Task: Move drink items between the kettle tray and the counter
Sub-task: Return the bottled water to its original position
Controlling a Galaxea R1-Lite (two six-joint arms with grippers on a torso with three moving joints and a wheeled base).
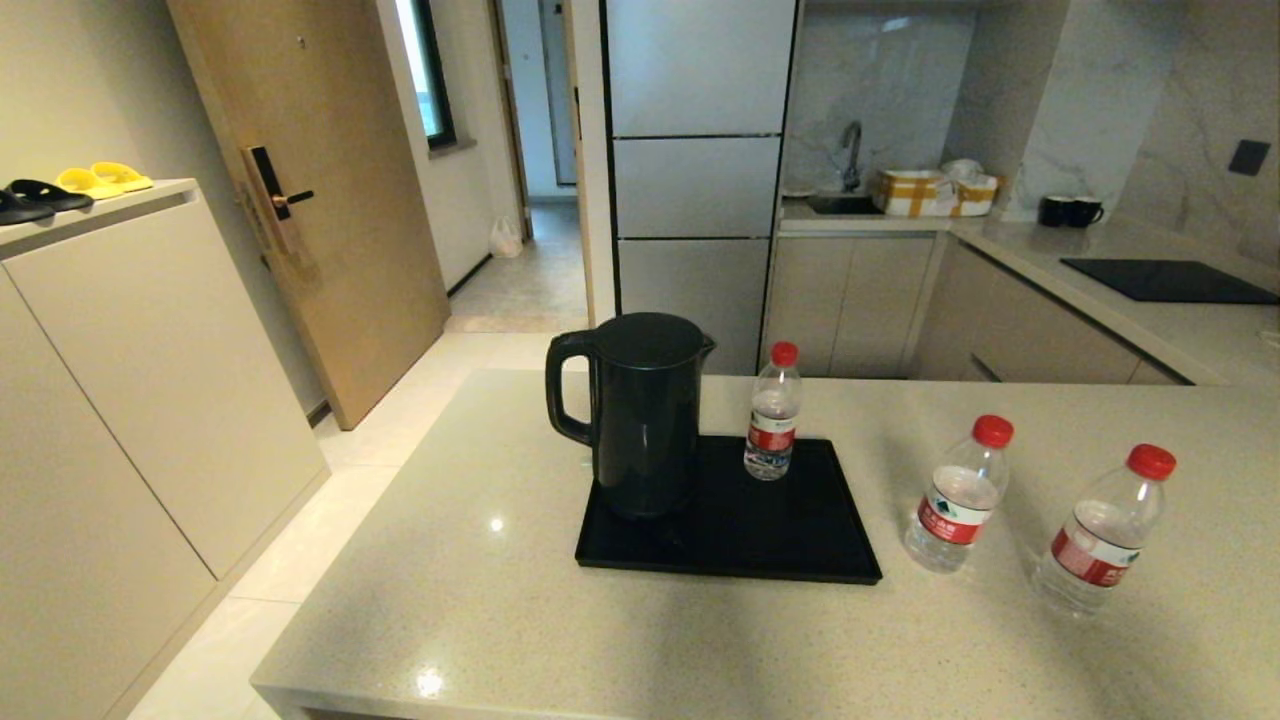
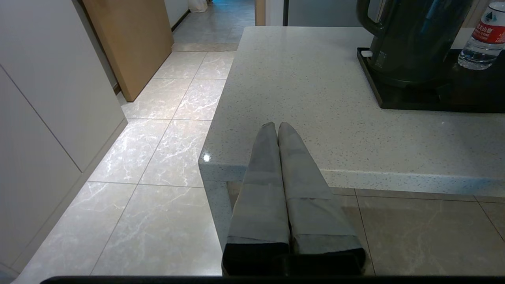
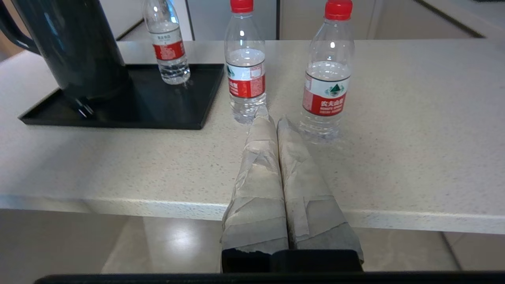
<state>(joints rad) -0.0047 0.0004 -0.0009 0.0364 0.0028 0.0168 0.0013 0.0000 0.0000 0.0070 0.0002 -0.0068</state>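
A matte black kettle (image 1: 640,415) stands on the left part of the black kettle tray (image 1: 800,545). One red-capped water bottle (image 1: 773,412) stands on the tray's far right part. Two more bottles stand on the beige counter (image 1: 500,590) to the tray's right: a nearer-to-tray bottle (image 1: 958,495) and a rightmost bottle (image 1: 1105,530). Neither arm shows in the head view. My left gripper (image 2: 276,127) is shut and empty, low by the counter's near left corner. My right gripper (image 3: 272,118) is shut and empty, at the counter's near edge, in front of the two counter bottles (image 3: 245,63) (image 3: 326,71).
Behind the counter is a grey worktop with a sink (image 1: 845,203), two black mugs (image 1: 1068,211) and a black hob (image 1: 1165,281). A wooden door (image 1: 300,190) and a white cabinet (image 1: 130,370) stand to the left, with tiled floor (image 2: 158,157) beside the counter.
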